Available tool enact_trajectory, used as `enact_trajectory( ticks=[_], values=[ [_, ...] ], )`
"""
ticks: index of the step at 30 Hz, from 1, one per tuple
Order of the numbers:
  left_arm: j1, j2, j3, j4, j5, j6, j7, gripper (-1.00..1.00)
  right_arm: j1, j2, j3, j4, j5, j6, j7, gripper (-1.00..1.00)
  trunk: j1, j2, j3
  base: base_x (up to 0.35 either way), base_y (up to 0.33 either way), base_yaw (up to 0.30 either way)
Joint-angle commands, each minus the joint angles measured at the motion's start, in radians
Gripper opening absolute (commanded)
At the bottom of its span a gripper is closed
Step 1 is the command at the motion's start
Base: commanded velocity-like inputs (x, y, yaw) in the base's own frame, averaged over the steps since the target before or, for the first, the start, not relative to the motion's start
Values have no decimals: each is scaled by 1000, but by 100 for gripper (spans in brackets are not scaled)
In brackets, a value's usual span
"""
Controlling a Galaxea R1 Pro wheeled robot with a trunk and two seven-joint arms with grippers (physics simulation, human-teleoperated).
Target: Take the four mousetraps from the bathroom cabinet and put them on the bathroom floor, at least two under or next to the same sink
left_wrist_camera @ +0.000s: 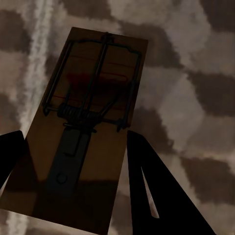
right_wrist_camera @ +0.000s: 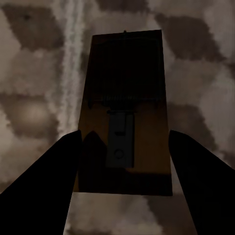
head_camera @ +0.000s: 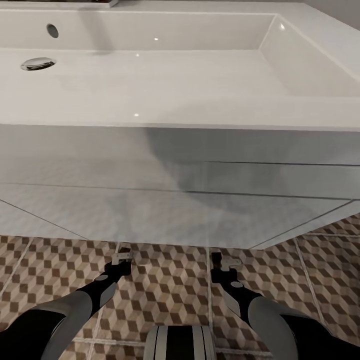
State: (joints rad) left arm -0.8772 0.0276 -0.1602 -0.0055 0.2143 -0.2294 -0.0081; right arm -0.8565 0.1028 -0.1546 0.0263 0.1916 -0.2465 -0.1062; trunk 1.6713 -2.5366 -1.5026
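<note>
Head view: the bathroom sink (head_camera: 150,85) is cut off at the top and both sides, its faucet out of frame; only the drain and overflow hole show. Below its white vanity front a strip of bathroom floor (head_camera: 165,285) is visible, and both arms reach toward the vanity's lower edge. The left gripper (head_camera: 121,257) and right gripper (head_camera: 223,261) sit just short of that edge, too small to show what they hold.

Left wrist view: a mousetrap (left_wrist_camera: 83,132) lies between the dark fingers (left_wrist_camera: 156,196), which press its long sides; its near end is in view, and blurred tile lies beyond.

Right wrist view: another mousetrap (right_wrist_camera: 126,112), dim and shadowed, is pinched between both fingers (right_wrist_camera: 44,191) above the tile.
</note>
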Motion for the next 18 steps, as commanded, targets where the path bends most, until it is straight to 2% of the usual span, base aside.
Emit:
enact_trajectory(
  ticks=[1, 9, 18],
  values=[
    [0, 0, -9, 1, 5, -3, 2, -100, -1, 0, -8, 3, 11, -5, -5, -100, 0, 0, -1, 0, 0, -2],
    [0, 1, -9, 1, 5, -1, 2, -100, -1, 0, -8, 3, 12, -5, -5, -100, 0, 0, -1, 25, 0, 0],
    [0, 8, -8, 1, 5, -5, 2, -100, -1, 0, -8, 3, 12, -5, -5, -100, 0, 0, -1, 230, 0, 0]
  ],
)
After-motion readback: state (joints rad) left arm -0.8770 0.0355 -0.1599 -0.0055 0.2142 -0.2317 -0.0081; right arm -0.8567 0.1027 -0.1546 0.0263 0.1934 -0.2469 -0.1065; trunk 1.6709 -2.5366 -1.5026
